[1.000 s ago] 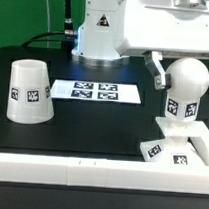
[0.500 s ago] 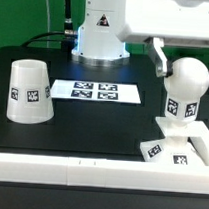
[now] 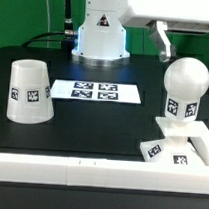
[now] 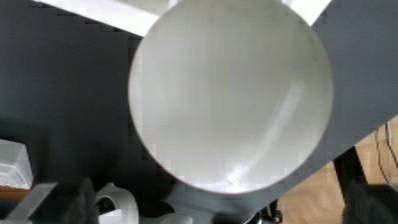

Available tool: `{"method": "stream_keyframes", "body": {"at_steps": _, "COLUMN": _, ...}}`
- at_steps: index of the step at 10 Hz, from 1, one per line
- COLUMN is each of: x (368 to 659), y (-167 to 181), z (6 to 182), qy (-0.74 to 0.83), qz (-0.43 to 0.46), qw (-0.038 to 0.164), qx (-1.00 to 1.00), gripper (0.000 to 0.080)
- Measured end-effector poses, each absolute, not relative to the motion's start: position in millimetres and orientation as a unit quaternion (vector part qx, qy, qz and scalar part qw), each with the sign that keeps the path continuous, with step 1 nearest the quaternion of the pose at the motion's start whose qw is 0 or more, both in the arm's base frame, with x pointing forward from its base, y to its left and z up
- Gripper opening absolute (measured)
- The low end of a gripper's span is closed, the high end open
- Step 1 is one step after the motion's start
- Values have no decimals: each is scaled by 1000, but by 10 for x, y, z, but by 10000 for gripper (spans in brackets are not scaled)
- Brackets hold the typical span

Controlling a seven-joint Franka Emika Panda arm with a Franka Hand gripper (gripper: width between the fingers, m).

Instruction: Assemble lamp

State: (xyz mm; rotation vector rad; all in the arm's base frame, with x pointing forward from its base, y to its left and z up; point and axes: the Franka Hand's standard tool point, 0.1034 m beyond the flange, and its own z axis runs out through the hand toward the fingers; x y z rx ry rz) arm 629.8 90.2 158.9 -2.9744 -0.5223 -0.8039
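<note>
The rounded white bulb (image 3: 186, 79) stands upright on the flat square base (image 3: 195, 146) at the exterior view's right, its tagged neck seated on the base. My gripper (image 3: 189, 50) hangs just above the bulb, open and empty. One finger (image 3: 159, 41) shows to the bulb's left, clear of it; the other is partly out of frame. In the wrist view the bulb (image 4: 231, 100) fills most of the picture directly below the gripper. The tapered shade (image 3: 28, 90) stands mouth down on the table at the exterior view's left, far from the gripper.
The marker board (image 3: 95, 91) lies flat in the middle of the black table. A long white border rail (image 3: 88, 173) runs along the front edge, beside the base. The arm's white pedestal (image 3: 102, 37) stands at the back.
The gripper has risen from around the bulb's sides to above its top. The bulb stays standing on the base. The shade has not moved.
</note>
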Motion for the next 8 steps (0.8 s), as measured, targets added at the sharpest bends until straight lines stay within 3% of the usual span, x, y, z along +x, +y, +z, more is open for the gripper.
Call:
{"method": "stream_keyframes", "body": {"at_steps": 2, "x": 6277, "y": 863, "z": 1506, "qy": -166, "qz": -246, "qw": 9, "qx": -955, "gripper": 699}}
{"method": "stream_keyframes", "body": {"at_steps": 8, "x": 6114, "y": 1044, "z": 1397, "qy": -172, "qz": -44, "qw": 35, "qx": -983, "gripper": 699}}
